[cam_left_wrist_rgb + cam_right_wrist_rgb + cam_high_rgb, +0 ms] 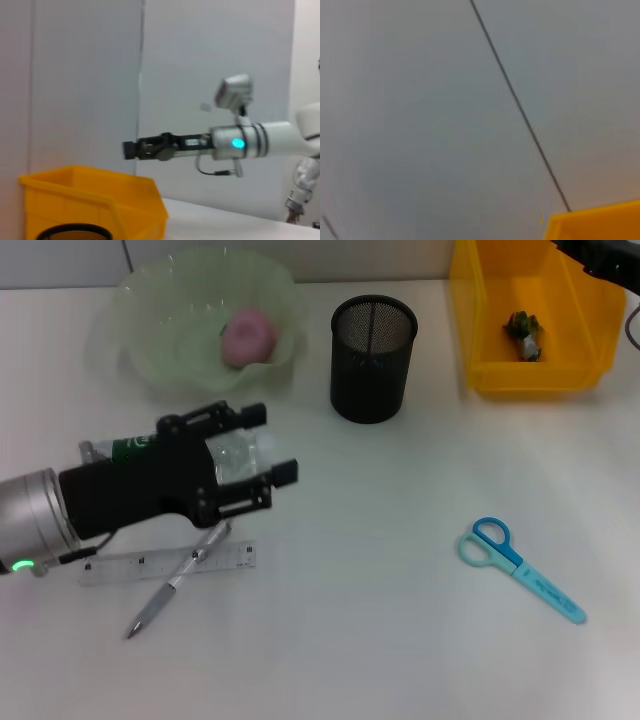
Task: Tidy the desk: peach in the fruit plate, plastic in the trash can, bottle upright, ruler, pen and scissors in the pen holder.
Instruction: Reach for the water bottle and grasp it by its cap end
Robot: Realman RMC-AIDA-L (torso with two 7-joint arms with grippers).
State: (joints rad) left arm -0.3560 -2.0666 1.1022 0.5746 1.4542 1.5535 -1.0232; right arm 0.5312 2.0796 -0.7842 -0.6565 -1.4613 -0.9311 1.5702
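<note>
A clear bottle (238,456) with a green label lies on its side at the left of the desk. My left gripper (268,445) is open above it. Just in front lie the transparent ruler (130,567) and, slanting across it, the silver pen (170,590). At the right front are the blue scissors (520,565). A pink peach (248,337) rests in the pale green fruit plate (150,350). The crumpled plastic (524,335) sits in the yellow trash can (590,360). My right gripper (129,149) hangs above that can.
The black mesh pen holder (372,358) stands upright between the plate and the yellow can (95,200). White desk surface stretches between the pen holder and the scissors. A grey wall panel runs behind the desk.
</note>
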